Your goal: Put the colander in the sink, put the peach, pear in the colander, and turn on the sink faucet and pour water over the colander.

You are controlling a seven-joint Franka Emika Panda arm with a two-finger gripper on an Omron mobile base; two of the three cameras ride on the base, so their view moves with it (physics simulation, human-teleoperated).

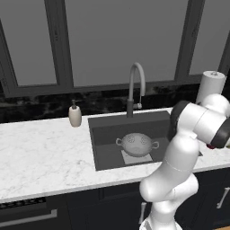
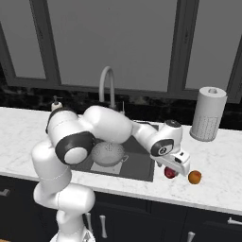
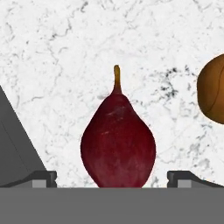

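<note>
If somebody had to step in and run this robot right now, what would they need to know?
Gripper: open, low over the counter with the pear between its fingertips, not yet closed on it.
Colander: already in the sink, nothing in it.
Peach: on the counter right of the sink, beside the pear.
Sink faucet: no water running.
Done: colander placed.
Left: grasp the pear and drop it in the colander, same for the peach, then turn on the faucet over the colander.

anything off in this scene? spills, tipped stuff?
Nothing stands out. The colander sits upright in the sink; the pear and peach lie on the counter, no spill.
</note>
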